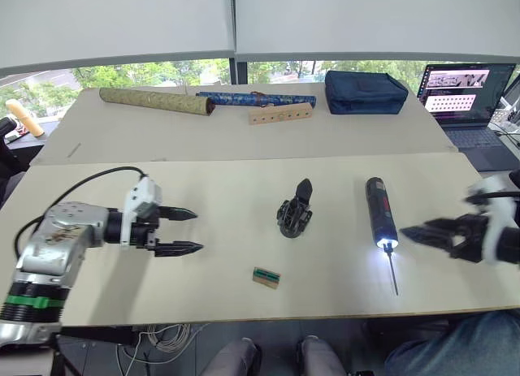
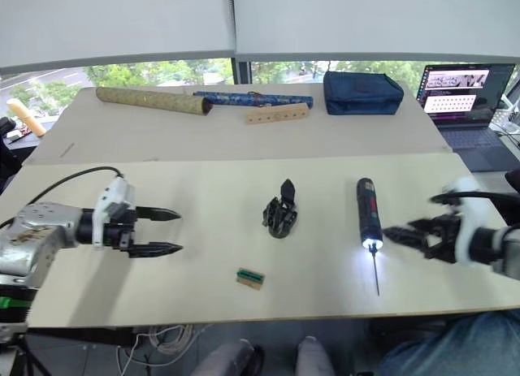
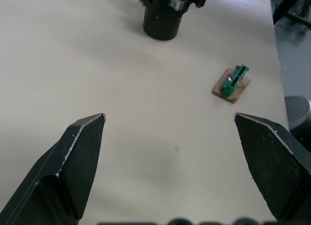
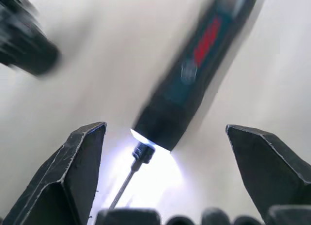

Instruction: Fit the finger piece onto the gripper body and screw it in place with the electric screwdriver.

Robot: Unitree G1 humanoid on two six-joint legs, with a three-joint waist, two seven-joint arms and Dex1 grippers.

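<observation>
1. In the head views, the near table runs across the frame's lower half; both arms reach over it from the sides.
2. At lower left, the left gripper has its two black fingers spread wide apart, holding and touching nothing, pointing toward mid-frame.
3. At right, the right gripper is also spread wide with nothing between its fingers; its tips sit just beside the lit end of the electric screwdriver, which lies flat at centre right, bit toward the bottom edge.
4. Mid-frame stands the gripper body, with the finger piece rising from its top; whether it is fully seated I cannot tell.
5. Below centre lies a small green-and-tan block.
</observation>
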